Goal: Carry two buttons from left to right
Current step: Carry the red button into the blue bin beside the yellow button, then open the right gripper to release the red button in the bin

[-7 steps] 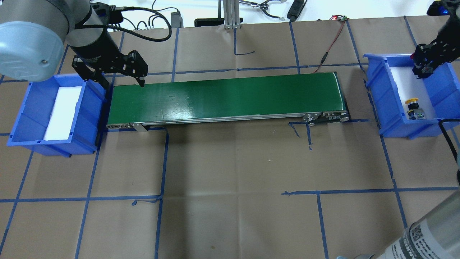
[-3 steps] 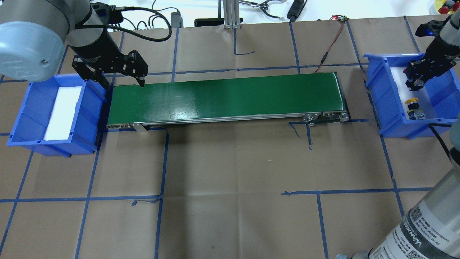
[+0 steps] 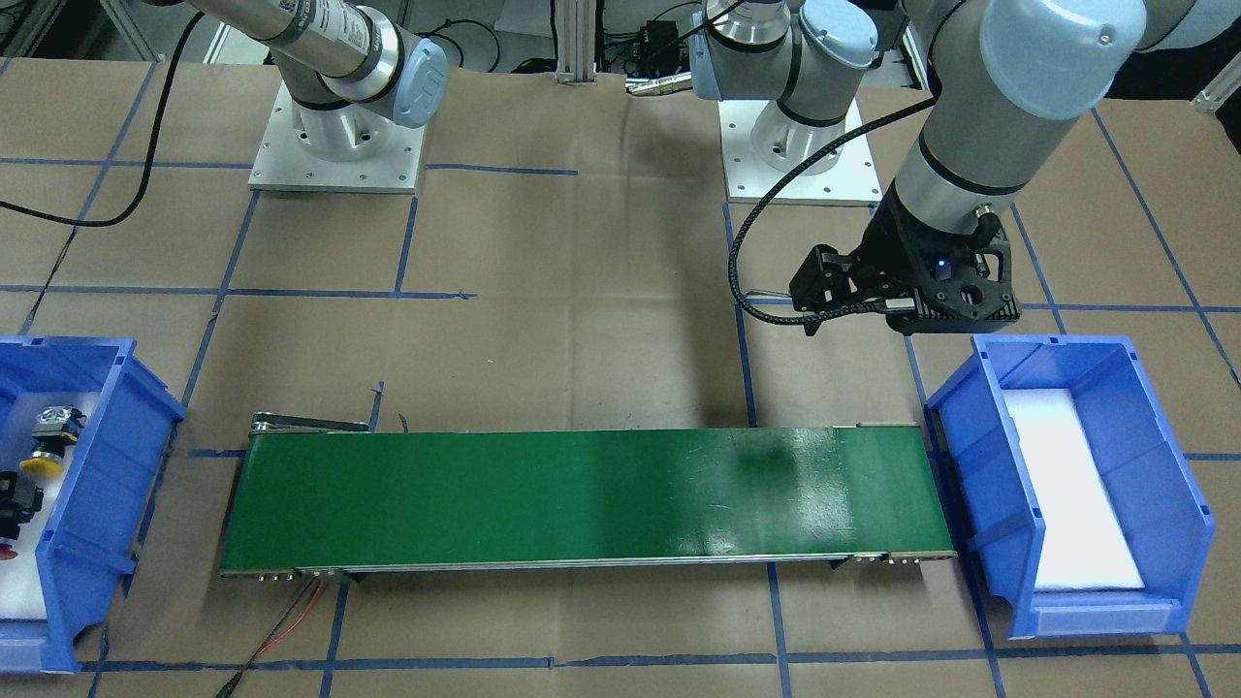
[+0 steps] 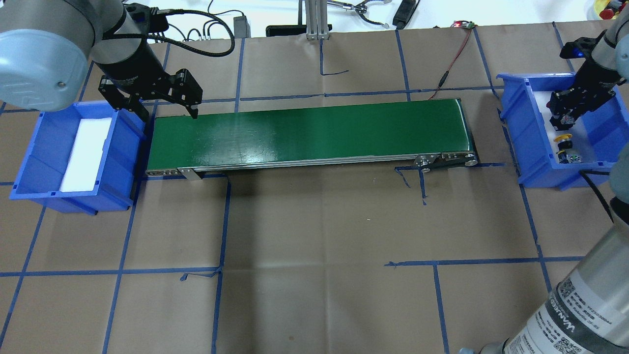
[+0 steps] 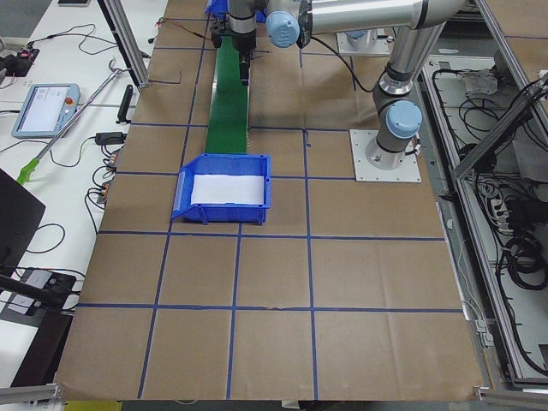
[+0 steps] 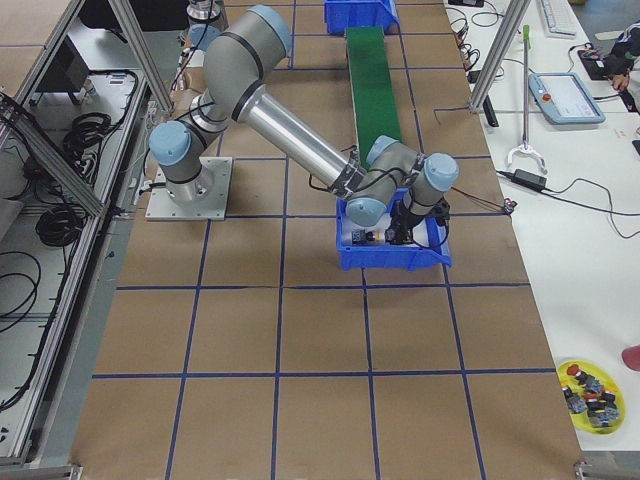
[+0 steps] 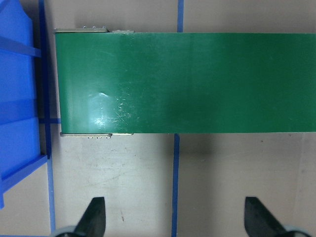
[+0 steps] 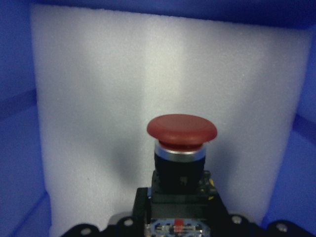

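Observation:
The red button (image 8: 181, 129) has a mushroom cap on a black body, and my right gripper (image 4: 565, 114) is shut on that body. It hangs inside the right blue bin (image 4: 533, 147), over the white foam. The yellow button (image 4: 563, 139) lies on the foam a little nearer the bin's front, close to the gripper; it also shows as the yellow button (image 3: 41, 463) in the front-facing view. My left gripper (image 4: 168, 114) stands open above the left end of the green conveyor belt (image 4: 309, 130), with nothing between its fingertips (image 7: 96, 217).
The left blue bin (image 4: 34, 147) holds only a white foam pad. The belt runs between the two bins. Cables and tools lie along the table's far edge, and a red wire (image 4: 454, 56) leads to the belt's right end.
My right gripper has carried the red button leftward and toward the bin's front, closer to the yellow button. The left arm has not moved.

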You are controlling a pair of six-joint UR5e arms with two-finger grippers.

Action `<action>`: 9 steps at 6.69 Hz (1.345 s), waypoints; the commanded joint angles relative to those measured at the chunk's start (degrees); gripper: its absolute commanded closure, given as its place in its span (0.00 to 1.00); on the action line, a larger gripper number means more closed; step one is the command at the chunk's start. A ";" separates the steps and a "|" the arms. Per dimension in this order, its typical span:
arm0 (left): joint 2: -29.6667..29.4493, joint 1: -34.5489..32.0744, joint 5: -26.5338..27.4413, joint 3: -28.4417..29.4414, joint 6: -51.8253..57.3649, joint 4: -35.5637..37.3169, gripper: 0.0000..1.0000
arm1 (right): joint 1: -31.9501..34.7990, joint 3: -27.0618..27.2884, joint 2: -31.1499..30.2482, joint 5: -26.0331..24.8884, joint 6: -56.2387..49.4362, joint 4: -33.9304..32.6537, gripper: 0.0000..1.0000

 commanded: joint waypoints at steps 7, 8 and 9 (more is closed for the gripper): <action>-0.37 0.00 0.00 0.70 0.02 -0.07 0.00 | 3.53 -0.49 -15.01 0.64 8.49 3.84 0.00; -0.37 0.00 0.00 0.70 0.02 0.02 0.00 | 5.36 -0.23 -19.93 0.82 13.05 11.09 0.01; -0.37 0.00 0.00 0.70 -0.07 -0.07 0.00 | 8.60 -0.06 -23.29 0.91 19.45 16.65 0.01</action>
